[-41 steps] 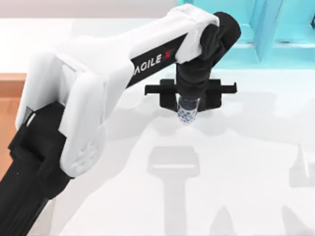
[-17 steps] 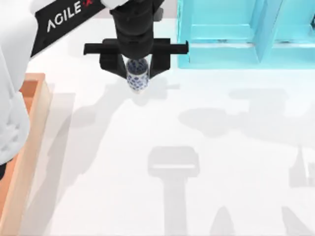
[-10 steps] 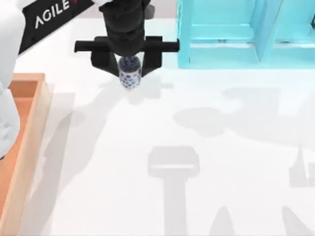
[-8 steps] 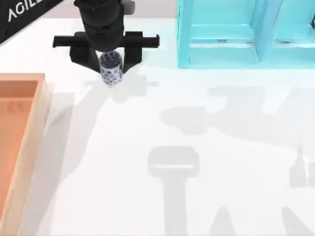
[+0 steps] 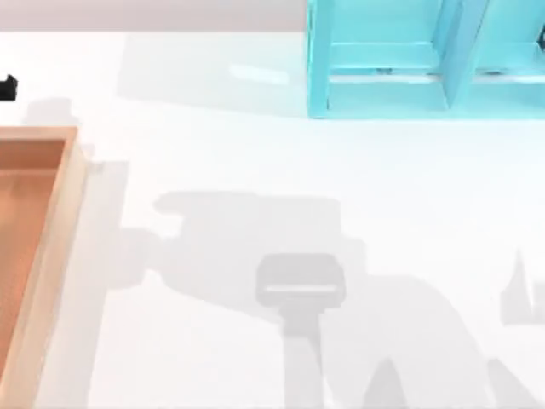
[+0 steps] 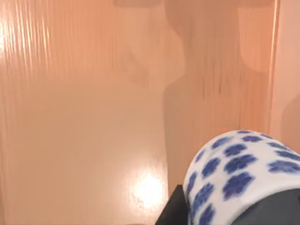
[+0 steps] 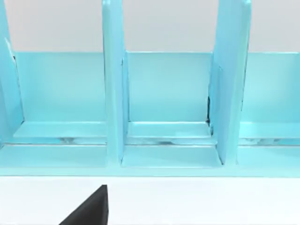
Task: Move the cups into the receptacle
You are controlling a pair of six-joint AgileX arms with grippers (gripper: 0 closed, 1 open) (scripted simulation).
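At the top view's far left, a small black piece of the left claw (image 5: 7, 87) is showing at the picture's edge, above the back end of the receptacle (image 5: 53, 256). That light orange-brown wooden tray is lying along the left side of the white worktop (image 5: 255, 162), with its raised rim running just beside the claw's piece.

In the left wrist view the left claw is hanging over the inside of the receptacle, and the tray's glossy wooden floor is spreading out beneath it. The claw is holding the white cup with blue pattern (image 6: 239, 173): the cup is sitting right at the claw, and one black finger (image 6: 172, 213) is pressing against its side. The cup is clear of the wooden floor below it, close to one of the tray's inner walls.

Further right across the worktop, grey shadows of the arms are falling on the bare white surface. At the back right, the turquoise shelf unit (image 5: 383, 85) is standing well apart from the left claw and the receptacle.

The right claw (image 7: 91, 211) is facing that shelf unit, its upright dividers ahead of it beyond a strip of worktop. One dark fingertip is poking into the right wrist view, and I cannot tell whether this claw is wide or narrow.
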